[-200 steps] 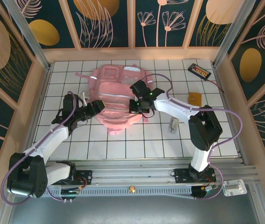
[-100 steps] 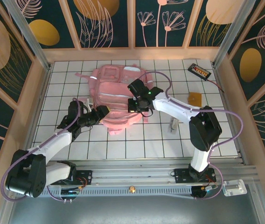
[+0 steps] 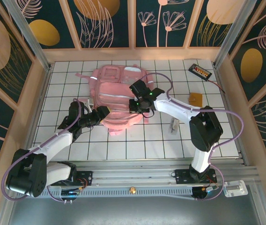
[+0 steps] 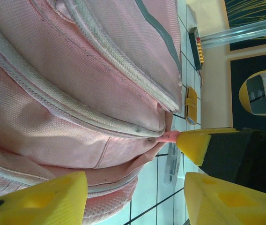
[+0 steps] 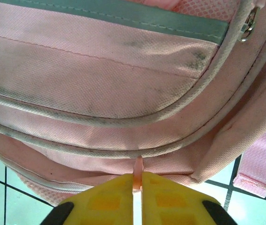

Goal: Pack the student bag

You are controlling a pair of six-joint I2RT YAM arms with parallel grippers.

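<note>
Two grippers flank the student bag (image 3: 116, 91), which looks zipped, packing not begun: right gripper (image 5: 138, 179) pinches the pink zipper pull (image 5: 137, 165); left gripper (image 4: 135, 190) hovers spread open.

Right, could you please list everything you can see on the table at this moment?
bag: one, pink, lying at the table's far middle.
zip pull: one, pink, bag's near edge.
black box: one, black with red and yellow, far right corner.
orange pad: one, orange-brown, right of bag.
clear item: one, see-through, near-right of bag.
table: one, white tiles.
left gripper: one, yellow fingers, open beside bag.
right gripper: one, yellow fingers, shut on zip pull.
</note>
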